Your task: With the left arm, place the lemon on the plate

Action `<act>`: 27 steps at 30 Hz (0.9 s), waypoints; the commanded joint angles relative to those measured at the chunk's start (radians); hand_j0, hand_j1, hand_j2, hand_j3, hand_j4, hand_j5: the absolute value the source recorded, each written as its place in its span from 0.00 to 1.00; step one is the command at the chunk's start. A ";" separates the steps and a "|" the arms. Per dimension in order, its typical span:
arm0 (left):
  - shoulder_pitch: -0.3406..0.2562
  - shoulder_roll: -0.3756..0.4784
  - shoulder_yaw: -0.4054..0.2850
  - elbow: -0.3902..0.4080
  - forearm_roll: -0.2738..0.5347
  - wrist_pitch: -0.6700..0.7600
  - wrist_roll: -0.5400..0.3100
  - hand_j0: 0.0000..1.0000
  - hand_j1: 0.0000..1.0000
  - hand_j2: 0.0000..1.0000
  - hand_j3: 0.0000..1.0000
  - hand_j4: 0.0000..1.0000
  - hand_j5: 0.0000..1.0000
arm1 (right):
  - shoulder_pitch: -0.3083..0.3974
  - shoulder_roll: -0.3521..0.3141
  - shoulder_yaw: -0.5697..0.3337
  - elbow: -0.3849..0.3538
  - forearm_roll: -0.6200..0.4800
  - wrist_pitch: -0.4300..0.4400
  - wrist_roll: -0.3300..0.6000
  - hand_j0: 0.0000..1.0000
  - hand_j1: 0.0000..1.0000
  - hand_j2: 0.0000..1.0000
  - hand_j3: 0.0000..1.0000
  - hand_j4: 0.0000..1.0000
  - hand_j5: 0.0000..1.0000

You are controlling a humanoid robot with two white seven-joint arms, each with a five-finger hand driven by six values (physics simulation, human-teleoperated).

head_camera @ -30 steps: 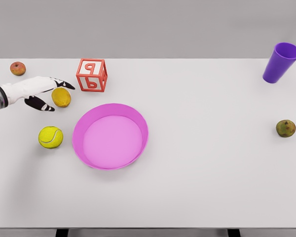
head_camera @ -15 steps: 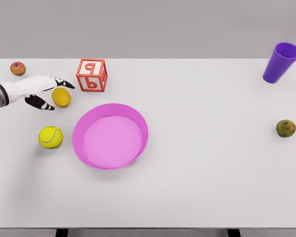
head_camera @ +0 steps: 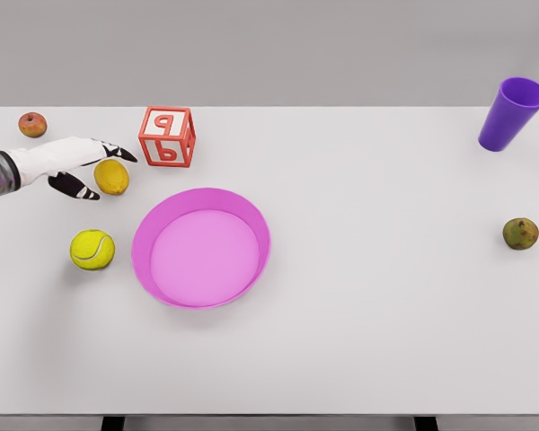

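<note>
Since the white left hand (head_camera: 72, 166) is spread open around the small yellow lemon (head_camera: 111, 177), not gripping; it could roll into the red letter block (head_camera: 167, 136).

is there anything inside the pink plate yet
No. The pink plate shows only its bare pink floor. The lemon sits on the table to its upper left, beside the open left hand. The near rim hides no part of the inside.

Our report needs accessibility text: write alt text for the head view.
A white left hand reaches around a lemon with open fingers, beside a pink plate on a white table. Nearby: tennis ball, lettered block.
</note>
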 commanded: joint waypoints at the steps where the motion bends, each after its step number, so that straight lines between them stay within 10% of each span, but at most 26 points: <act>1: 0.000 0.000 0.001 0.000 -0.006 0.003 0.003 0.85 0.85 0.85 0.85 0.85 0.85 | 0.000 0.000 0.000 0.001 0.000 0.000 0.000 1.00 1.00 1.00 1.00 1.00 1.00; 27: -0.014 -0.029 0.004 0.020 -0.055 0.003 0.005 0.79 0.79 0.79 0.79 0.79 0.79 | 0.000 0.000 0.000 0.001 0.000 0.000 0.000 1.00 1.00 1.00 1.00 1.00 1.00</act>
